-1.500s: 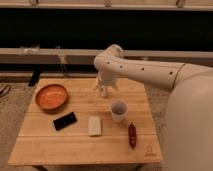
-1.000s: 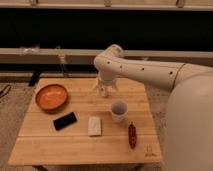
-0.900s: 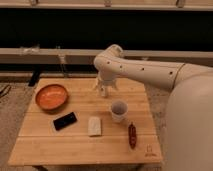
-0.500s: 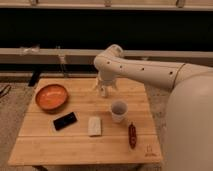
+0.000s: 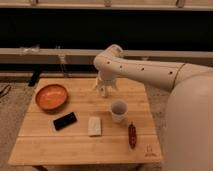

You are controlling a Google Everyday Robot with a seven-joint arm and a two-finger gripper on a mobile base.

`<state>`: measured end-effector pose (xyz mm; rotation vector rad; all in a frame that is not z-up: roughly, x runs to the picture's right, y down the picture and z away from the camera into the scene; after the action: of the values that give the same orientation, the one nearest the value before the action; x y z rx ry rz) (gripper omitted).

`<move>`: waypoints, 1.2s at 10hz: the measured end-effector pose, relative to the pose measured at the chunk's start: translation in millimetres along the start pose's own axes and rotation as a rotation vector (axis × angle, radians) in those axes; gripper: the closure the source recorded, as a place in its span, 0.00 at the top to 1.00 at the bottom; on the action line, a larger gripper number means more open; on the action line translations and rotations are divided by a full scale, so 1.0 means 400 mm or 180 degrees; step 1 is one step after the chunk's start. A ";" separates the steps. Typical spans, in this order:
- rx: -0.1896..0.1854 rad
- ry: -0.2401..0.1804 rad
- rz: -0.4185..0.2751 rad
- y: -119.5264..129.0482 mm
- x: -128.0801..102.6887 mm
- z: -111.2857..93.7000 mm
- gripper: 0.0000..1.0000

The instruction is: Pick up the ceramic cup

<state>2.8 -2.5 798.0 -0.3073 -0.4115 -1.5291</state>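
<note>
1. The cup (image 5: 118, 110) stands upright on the wooden table (image 5: 75, 145), right of the table's middle in the view, its mouth open upward; nothing touches it
2. The gripper (image 5: 103, 89) hangs above the tabletop behind the cup and a little to its left, toward the far edge, pointing down and apart from the cup; it holds nothing that can be seen, and it is spread open
3. The white arm (image 5: 145, 72) runs from the gripper up and across behind the cup to the robot's body (image 5: 192, 125), which fills the view to the cup's right
4. A flat white block (image 5: 94, 125) lies just left of the cup and slightly nearer the front edge
5. A small red-brown object (image 5: 132, 135) lies in front of the cup, a little to its right, near the front edge
6. A black flat slab (image 5: 65, 120) lies further left of the cup, beyond the block
7. The orange bowl (image 5: 51, 96) sits well left of the cup, near the table's far left corner
</note>
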 end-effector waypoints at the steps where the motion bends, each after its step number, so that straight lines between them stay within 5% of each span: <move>1: 0.0000 0.0000 0.0001 0.000 0.000 0.000 0.80; 8: -0.0044 0.0017 -0.0069 0.001 -0.010 -0.011 0.80; 12: -0.0163 -0.0075 -0.0194 -0.006 -0.140 -0.035 0.80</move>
<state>1.7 41.3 760.5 -0.3558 -0.4040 -1.5987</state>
